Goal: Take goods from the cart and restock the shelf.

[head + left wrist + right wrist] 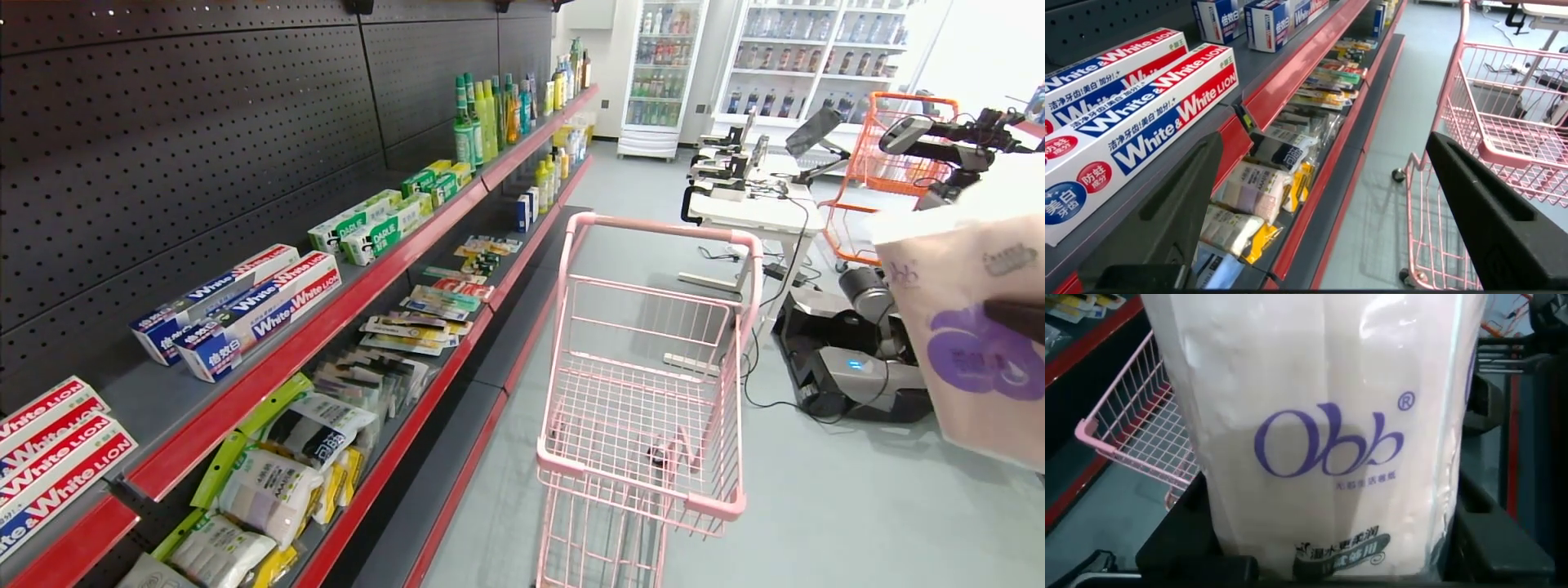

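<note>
**A:** Where is the load right now?

**B:** The soft pack sits at three o'clock in the head view, up in the air and to the outer side of the pink cart. The right end effector is clamped on it, one finger against each side of its lower part.

**A:** And the other arm?

**B:** The left end effector hangs with its fingers wide apart and nothing between them. It is beside the shelf, near the toothpaste boxes.

**A:** So the step is the carry across to the shelf?

**B:** I'd judge it's the carry to the shelf on the right. The left-hand shelf runs from seven up to eleven o'clock, and the cart stands at six, right between it and the pack. Carry the pack on to the right, away from the cart.

**A:** Which tier?

**B:** I can't tell for certain.

**A:** Anything to watch?

**B:** The wrapper is slack and will likely bulge. Keep the squeeze steady, bring it in bottom first, and let go once it rests on the board.
</note>
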`<state>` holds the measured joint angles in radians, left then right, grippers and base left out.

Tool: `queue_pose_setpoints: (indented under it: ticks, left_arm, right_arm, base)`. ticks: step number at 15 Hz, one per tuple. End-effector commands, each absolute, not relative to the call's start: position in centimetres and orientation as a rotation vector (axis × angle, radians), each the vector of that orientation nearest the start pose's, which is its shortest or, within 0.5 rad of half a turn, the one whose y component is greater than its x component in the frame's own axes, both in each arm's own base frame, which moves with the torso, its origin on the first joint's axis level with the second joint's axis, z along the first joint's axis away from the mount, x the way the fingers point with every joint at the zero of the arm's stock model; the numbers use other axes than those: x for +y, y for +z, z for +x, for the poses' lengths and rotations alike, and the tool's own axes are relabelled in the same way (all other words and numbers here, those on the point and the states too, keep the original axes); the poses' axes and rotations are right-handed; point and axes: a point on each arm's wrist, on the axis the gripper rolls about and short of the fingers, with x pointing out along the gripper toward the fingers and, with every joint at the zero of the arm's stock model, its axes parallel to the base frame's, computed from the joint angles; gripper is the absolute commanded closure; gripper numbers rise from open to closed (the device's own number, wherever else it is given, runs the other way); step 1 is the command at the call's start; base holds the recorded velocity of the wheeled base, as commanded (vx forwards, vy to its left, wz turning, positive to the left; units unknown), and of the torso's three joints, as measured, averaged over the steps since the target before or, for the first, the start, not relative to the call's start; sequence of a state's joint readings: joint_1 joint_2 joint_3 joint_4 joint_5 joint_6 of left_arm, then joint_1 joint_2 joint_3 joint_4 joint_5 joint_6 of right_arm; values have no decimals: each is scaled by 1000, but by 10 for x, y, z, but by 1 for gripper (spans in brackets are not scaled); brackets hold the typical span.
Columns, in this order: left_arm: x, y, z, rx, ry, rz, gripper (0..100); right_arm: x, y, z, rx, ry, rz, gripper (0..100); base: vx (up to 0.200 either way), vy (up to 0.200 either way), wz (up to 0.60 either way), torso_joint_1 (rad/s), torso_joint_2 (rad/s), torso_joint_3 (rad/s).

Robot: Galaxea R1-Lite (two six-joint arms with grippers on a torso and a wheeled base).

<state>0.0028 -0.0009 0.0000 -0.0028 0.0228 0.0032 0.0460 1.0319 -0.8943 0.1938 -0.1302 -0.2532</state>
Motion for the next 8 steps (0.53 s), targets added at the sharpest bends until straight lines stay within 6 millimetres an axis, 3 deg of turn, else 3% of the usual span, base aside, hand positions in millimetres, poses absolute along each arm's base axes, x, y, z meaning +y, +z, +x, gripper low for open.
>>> queue_pose_setpoints:
  ticks: [1, 5, 8]
  left_arm:
    - [0, 76, -23, -3, 26, 3, 0]
    - [0, 76, -23, -3, 26, 3, 0]
    - [0, 76, -23, -3, 26, 3, 0]
  right_arm:
    - [-4, 257, 64, 250, -96, -308, 100]
    - [-7, 252, 64, 273, -137, -304, 100]
    - [-7, 247, 60, 276, -145, -305, 100]
  base:
    - [0, 0, 0, 0, 0, 0]
    - [0, 0, 0, 0, 0, 0]
    - [0, 0, 0, 124, -235, -128]
